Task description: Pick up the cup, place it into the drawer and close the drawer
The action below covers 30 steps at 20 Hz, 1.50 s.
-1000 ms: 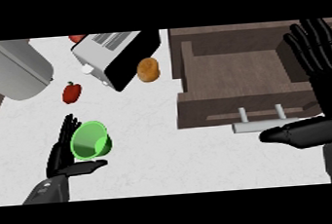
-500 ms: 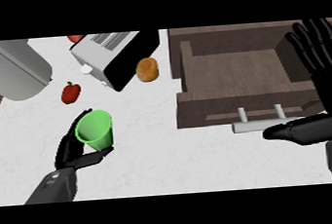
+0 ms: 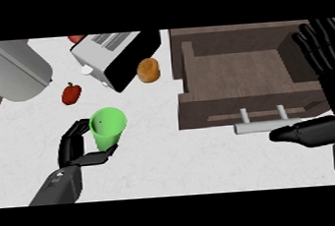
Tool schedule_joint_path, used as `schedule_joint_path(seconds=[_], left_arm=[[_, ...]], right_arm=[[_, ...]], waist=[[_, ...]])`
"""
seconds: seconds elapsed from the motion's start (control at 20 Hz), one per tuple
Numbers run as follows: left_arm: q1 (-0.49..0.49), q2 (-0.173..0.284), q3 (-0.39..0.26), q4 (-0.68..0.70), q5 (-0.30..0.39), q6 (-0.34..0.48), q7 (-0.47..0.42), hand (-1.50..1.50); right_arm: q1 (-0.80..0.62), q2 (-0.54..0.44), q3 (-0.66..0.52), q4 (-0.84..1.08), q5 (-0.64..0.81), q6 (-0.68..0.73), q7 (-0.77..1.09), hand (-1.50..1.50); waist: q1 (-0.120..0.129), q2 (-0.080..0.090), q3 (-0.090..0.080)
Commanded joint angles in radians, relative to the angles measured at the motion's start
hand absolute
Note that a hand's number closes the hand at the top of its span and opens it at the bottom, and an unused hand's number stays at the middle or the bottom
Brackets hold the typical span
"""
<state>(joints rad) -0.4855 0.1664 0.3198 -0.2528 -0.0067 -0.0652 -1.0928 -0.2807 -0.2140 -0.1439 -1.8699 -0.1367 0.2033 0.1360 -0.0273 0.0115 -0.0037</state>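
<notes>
— Left of the open brown wooden drawer (image 3: 240, 75), above the counter: small green plastic cup (image 3: 108, 127), clasped by curled left hand (image 3: 77, 150).
— Looks light, rigid, smooth; best held around mid-wall. Right hand (image 3: 326, 49) relaxed, upright.

Left hand (image 3: 82, 148) has tipped the green cup (image 3: 107, 127) from mouth-up to a slant, lifted slightly toward the drawer (image 3: 240, 75).
</notes>
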Motion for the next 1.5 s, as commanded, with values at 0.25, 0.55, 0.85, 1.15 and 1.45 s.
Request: schedule_joint_path(seconds=[0.25, 0.55, 0.85, 1.15, 1.45], left_arm=[[-0.058, -0.037, 0.098, -0.047, 0.087, 0.029, -0.136, 1.5], [-0.141, -0.02, 0.025, -0.111, 0.06, -0.14, -0.046, 1.5], [-0.212, -0.109, -0.05, -0.309, 0.058, -0.068, 0.133, 1.5], [-0.308, -0.163, -0.151, -0.497, 0.081, -0.022, 0.381, 1.5], [-0.417, -0.166, -0.316, -0.62, 0.159, 0.168, 0.595, 1.5]], right_arm=[[-0.002, 0.007, 0.002, 0.028, 0.012, -0.002, -0.021, -1.5], [-0.024, -0.013, -0.025, 0.042, -0.007, -0.003, 0.009, -1.5], [0.018, 0.015, -0.004, 0.035, 0.036, -0.019, -0.041, -1.5], [-0.015, 0.008, -0.012, 0.032, 0.054, -0.049, 0.004, -1.5], [0.046, 0.007, -0.023, 0.013, 0.028, -0.015, -0.038, -1.5]], waist=[[0.008, -0.003, 0.001], [0.015, -0.007, 0.002], [0.037, -0.018, 0.005], [0.04, -0.021, 0.004], [0.021, -0.018, 0.004]])
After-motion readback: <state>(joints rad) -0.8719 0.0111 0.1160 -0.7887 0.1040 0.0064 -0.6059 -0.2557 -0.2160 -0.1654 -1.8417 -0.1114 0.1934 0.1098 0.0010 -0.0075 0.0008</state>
